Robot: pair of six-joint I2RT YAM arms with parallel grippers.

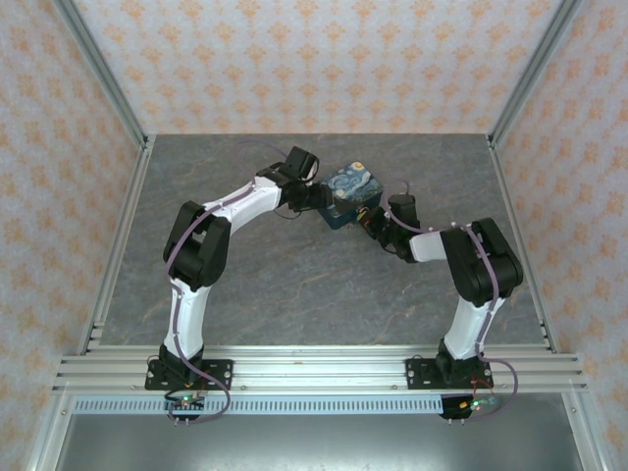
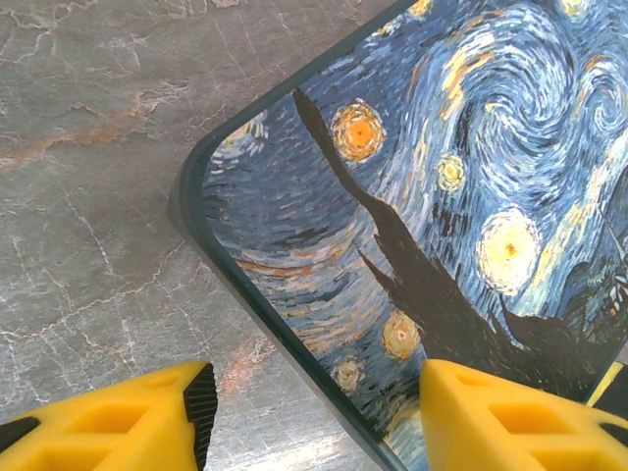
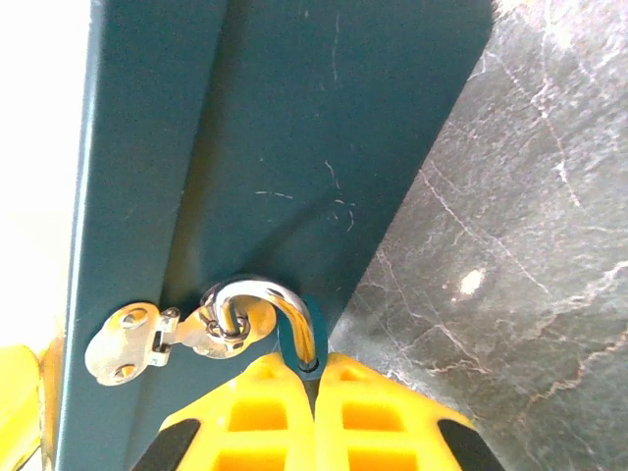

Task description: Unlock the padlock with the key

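Observation:
The dark blue starry-patterned box stands at the back middle of the table. My left gripper is open and straddles the box's lid edge, one finger over the lid, the other over the table. On the box's plain teal side, a silver hasp holds the padlock's curved shackle. My right gripper is shut on the padlock's small teal body, most of it hidden between the fingers. The key is hidden. In the top view, both grippers flank the box.
Grey marbled table spreads in front of and beside the box. Patterned walls with metal corner posts enclose the back and sides. An aluminium rail runs along the near edge by the arm bases.

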